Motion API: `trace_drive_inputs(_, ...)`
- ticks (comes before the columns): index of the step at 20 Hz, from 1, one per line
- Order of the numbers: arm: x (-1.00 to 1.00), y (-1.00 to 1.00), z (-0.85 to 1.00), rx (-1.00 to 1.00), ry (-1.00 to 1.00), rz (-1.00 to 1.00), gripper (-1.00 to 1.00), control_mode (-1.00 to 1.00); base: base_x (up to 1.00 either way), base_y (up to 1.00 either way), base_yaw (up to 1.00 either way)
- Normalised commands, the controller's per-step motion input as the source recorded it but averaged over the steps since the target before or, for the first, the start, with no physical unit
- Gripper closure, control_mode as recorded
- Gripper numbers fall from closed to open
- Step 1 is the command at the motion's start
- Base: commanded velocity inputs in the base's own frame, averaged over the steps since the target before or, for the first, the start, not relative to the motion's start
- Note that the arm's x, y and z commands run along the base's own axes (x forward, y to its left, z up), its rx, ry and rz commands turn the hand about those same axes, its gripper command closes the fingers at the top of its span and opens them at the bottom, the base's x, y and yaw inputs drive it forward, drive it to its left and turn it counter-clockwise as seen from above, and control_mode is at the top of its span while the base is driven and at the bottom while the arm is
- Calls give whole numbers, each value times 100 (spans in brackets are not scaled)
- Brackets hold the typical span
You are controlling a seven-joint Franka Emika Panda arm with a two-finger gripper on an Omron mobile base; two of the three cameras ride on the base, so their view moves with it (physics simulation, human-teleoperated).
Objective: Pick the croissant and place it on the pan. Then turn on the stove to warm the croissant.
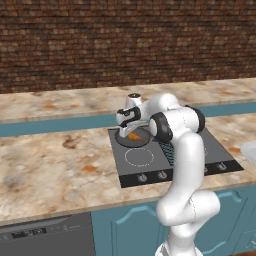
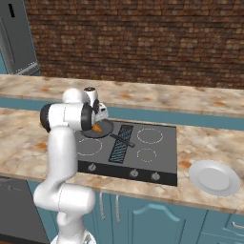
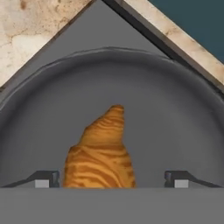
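The gripper (image 3: 112, 179) is hanging low over the pan (image 3: 183, 131), and in the hand view its two fingertips (image 3: 43, 179) are standing wide apart, each one clear of the croissant (image 3: 100, 157) lying between them. The croissant is sitting on the pan's floor, roughly central, with its long axis running away from the hand toward the pan's far wall and its tapered end pointing that way; the fingers are flanking its broad end without touching it, so it is being pinched by nothing. From the left base view the pan is resting on the rear left burner of the stove (image 1: 200, 165), with the orange pastry showing just under the hand. By my reading the placing is done, and the coming move is turning toward the knobs (image 2: 134, 173) along the stove's front edge, which are lying well apart from the gripper, nearer the robot's base and lower than the pan. The arm is going to need to lift straight off first, since the croissant is directly beneath the open fingers and any sideways sweep could be nudging it. The pan's handle (image 2: 123, 141) is angling across the ribbed centre strip, toward the right.
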Motion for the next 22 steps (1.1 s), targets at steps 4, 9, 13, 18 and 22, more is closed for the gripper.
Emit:
trace_drive_inputs(4,-25,-1,24,0,-34,0,-100,-100,0,0,0)
trace_drive_inputs(9,-62,-12,44,3,-31,-2,-100,-100,0,0,0)
trace_drive_inputs(13,-69,-29,55,13,-18,-7,-100,-100,0,0,0)
trace_drive_inputs(18,-68,-33,59,18,-9,-10,-100,-100,0,0,0)
trace_drive_inputs(22,-56,-30,68,21,-1,-17,-100,-100,0,0,0)
